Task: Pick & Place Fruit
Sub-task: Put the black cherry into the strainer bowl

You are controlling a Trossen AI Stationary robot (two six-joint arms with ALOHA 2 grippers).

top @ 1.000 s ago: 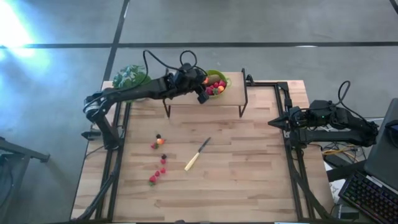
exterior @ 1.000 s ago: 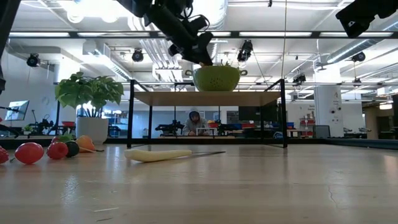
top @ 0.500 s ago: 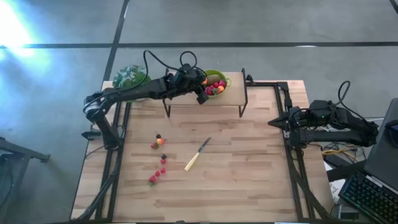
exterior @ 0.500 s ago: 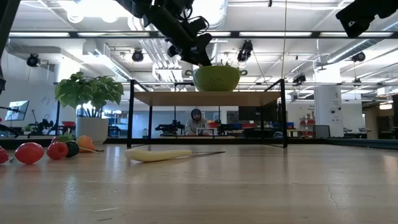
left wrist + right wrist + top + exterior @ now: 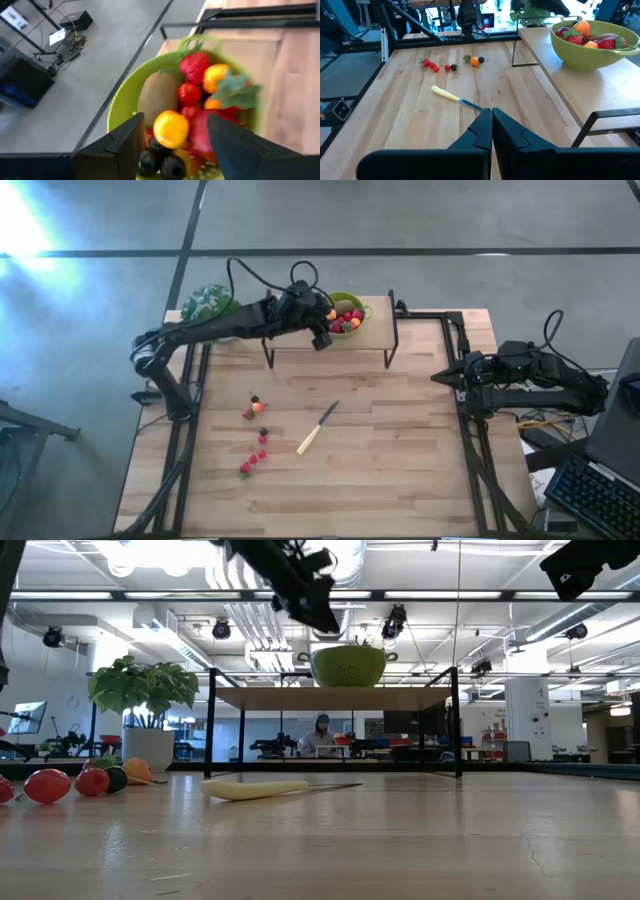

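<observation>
High view. Left end effector (image 5: pixel 322 332) sits over the near rim of the green bowl (image 5: pixel 357 325) on the raised shelf (image 5: pixel 330 358) at the far side of the desk (image 5: pixel 400 450). More fruit lies loose on the desk: a scattered line of small red and dark pieces (image 5: pixel 255 442), well apart from the bowl. A pale-handled knife (image 5: pixel 316 429) lies just beside that line. A potted plant (image 5: pixel 208 303) stands at the far left corner. Right arm waits at the desk's right edge, right end effector (image 5: pixel 442 378) clear of everything.

Low view. Left end effector (image 5: pixel 312 608) hangs above and beside the bowl (image 5: pixel 349 665). Risk, as I judge it: clipping the rim on the way out and shifting or tipping the bowl off the shelf.

Left wrist view. Fingers (image 5: pixel 125 142) spread wide, nothing held. Below them the bowl (image 5: pixel 119 105) is piled with strawberries (image 5: pixel 195 66), a kiwi-like ball (image 5: pixel 157 98), an orange-yellow piece (image 5: pixel 171 128) and dark berries (image 5: pixel 162 162). The heap is high; another drop could roll a piece over the rim.

Right wrist view. Right end effector (image 5: pixel 492 120) pressed closed, empty. The shelf's legs (image 5: pixel 515 47) stand between the loose fruit (image 5: pixel 451 64) and the bowl (image 5: pixel 590 52); the knife (image 5: pixel 455 98) is in the way of a low approach.
</observation>
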